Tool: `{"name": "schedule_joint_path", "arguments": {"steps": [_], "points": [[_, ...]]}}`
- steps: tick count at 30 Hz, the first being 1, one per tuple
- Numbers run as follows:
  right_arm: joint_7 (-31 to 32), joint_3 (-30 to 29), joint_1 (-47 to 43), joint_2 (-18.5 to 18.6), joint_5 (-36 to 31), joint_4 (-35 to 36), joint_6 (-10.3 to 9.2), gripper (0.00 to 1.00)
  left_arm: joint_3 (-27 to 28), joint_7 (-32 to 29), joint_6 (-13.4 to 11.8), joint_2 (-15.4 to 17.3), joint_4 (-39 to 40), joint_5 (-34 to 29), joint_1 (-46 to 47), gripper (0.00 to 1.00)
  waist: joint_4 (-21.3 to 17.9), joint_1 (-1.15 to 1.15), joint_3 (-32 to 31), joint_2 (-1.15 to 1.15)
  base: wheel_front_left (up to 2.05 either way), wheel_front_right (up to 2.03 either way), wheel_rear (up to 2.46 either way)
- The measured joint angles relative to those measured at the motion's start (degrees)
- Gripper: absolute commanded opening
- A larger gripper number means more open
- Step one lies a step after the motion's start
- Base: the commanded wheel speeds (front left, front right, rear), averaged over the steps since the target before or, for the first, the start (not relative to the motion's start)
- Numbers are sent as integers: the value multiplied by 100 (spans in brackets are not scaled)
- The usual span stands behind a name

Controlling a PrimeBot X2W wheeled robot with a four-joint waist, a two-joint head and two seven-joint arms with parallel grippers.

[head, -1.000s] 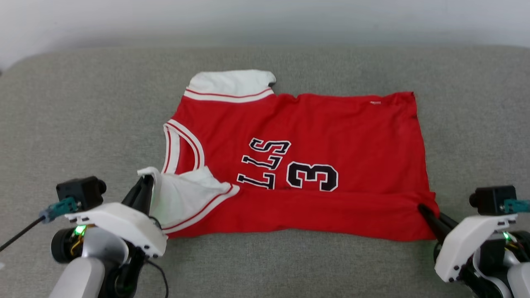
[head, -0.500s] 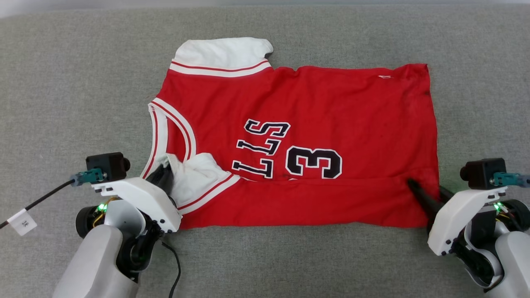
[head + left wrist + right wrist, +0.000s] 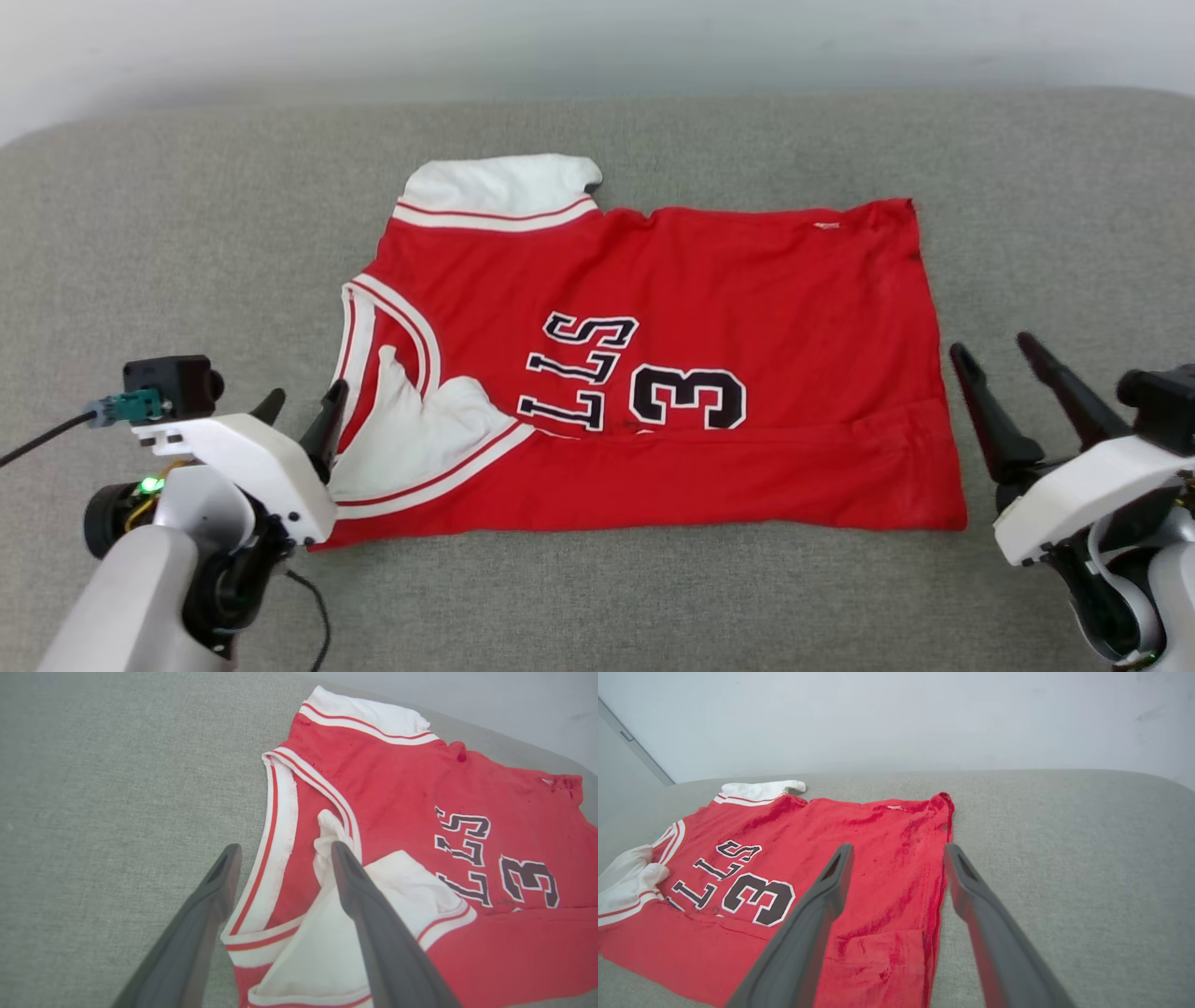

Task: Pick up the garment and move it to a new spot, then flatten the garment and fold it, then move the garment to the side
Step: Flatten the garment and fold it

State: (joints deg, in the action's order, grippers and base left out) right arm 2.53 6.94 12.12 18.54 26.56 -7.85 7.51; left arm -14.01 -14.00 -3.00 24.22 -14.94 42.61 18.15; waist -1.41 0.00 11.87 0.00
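The garment [image 3: 747,299] is a red jersey with white sleeves and black lettering. It lies spread on the grey cushion [image 3: 187,233], its near strip folded over onto the front. My left gripper [image 3: 306,397] stands open at the collar end, one finger over the white sleeve [image 3: 411,439], holding nothing. In the left wrist view the left gripper [image 3: 285,848] straddles the striped neckline of the garment [image 3: 402,793]. My right gripper [image 3: 991,347] is open just off the hem edge. In the right wrist view the right gripper [image 3: 898,848] hovers over the hem side of the garment [image 3: 831,826].
The grey cushion [image 3: 1064,858] stretches well beyond the jersey on all sides, with bare room to the right. A pale wall [image 3: 597,37] runs behind its far edge. A thin black cable [image 3: 37,441] trails off my left wrist.
Both grippers opened and let go of the garment's near corners, then drew back off the cloth. The folded strip stays laid on the jersey. The head camera also shifted.
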Motion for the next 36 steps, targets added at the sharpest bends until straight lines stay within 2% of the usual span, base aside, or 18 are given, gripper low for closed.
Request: {"name": "schedule_joint_path", "arguments": {"steps": [7,11,13,17,23,24,25,26,32,36], "points": [[-144,-645,-404,-399,-620,900,0,100,-80,-1173,-199,675,856,55,-397,100,-124,-1,-338,0,0,0,0],[-86,-815,-600,-642,-884,1362,0,100,-101,-1938,-378,999,1221,237,-722,100,-242,0,-354,0,0,0,0],[-43,-850,-735,-825,-1002,1683,0,100,-109,-2376,-576,1057,1359,454,-1007,100,-338,0,-246,0,0,0,0],[-104,-790,-737,-935,-1083,1886,0,100,-66,-2561,-710,1047,1266,605,-1101,100,-463,0,19,0,0,0,0],[-178,-798,-653,-942,-1093,1919,0,100,-36,-2688,-593,958,895,844,-842,100,-628,-1,322,0,0,0,0],[-163,-811,-654,-933,-1093,1918,0,100,-33,-2700,-560,949,873,877,-829,47,-640,-2,333,0,0,0,0],[-148,-831,-655,-922,-1092,1912,0,100,-33,-2700,-545,947,850,906,-822,16,-644,-1,330,0,0,0,0],[-85,-844,-659,-916,-1087,1897,0,100,-40,-2700,-506,940,825,909,-811,0,-642,-1,315,0,0,0,0],[254,-1012,-693,-790,-808,1749,0,100,-70,-2435,-370,792,813,893,-805,0,-581,-1,228,0,0,0,0],[989,-1113,-738,-565,-525,1508,1,100,-32,-2124,-359,811,1032,734,-827,0,-487,-1,172,0,0,0,0]]}}
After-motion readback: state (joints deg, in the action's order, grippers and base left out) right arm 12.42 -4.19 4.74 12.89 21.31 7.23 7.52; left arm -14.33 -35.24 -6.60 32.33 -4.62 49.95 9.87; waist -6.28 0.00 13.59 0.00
